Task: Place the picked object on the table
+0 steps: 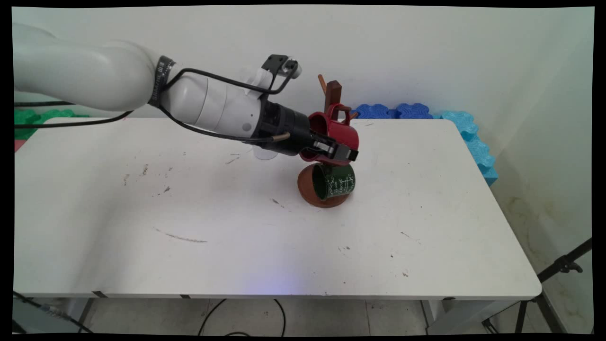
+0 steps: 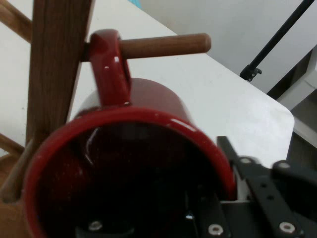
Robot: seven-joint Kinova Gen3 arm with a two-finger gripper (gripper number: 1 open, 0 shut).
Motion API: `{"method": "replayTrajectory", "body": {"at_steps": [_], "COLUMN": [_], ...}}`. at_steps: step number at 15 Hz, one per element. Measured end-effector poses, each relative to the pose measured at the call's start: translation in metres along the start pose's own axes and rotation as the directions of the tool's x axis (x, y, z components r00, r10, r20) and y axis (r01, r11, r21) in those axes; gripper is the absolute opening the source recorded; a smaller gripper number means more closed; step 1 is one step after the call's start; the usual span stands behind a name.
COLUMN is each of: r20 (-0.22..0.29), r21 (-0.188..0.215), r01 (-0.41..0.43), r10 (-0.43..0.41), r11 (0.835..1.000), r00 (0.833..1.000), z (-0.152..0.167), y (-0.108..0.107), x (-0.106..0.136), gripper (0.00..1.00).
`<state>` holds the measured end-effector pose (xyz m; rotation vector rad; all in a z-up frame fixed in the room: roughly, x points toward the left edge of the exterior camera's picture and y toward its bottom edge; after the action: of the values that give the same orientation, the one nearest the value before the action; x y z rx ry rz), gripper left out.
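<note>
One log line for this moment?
gripper: shut on red mug | handle over peg of wooden mug tree | green mug below

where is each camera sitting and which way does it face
Main view: fixed above the table's near side, looking down across it to the wall; shows the arm and gripper on the red mug, with the green mug below it.
Hand view: on the hand, looking along the fingers into the red mug, whose handle is over a wooden peg.
Shared: red mug, mug tree, table, gripper.
</note>
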<state>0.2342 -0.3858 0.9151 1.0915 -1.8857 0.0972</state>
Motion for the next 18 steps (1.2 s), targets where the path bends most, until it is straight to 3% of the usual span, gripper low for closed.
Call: {"method": "replayTrajectory", "body": {"at_steps": [8, 18], "r20": [-0.01, -0.048], "r21": [-0.007, -0.054], "r01": [-0.001, -0.013], "r10": [0.001, 0.01], "r11": [1.0, 0.998], "r00": [1.0, 0.999], "z": [-0.001, -0.022], "y": [0.007, 0.034], "x": [0.002, 0.009], "gripper": [0.0, 0.0]}}
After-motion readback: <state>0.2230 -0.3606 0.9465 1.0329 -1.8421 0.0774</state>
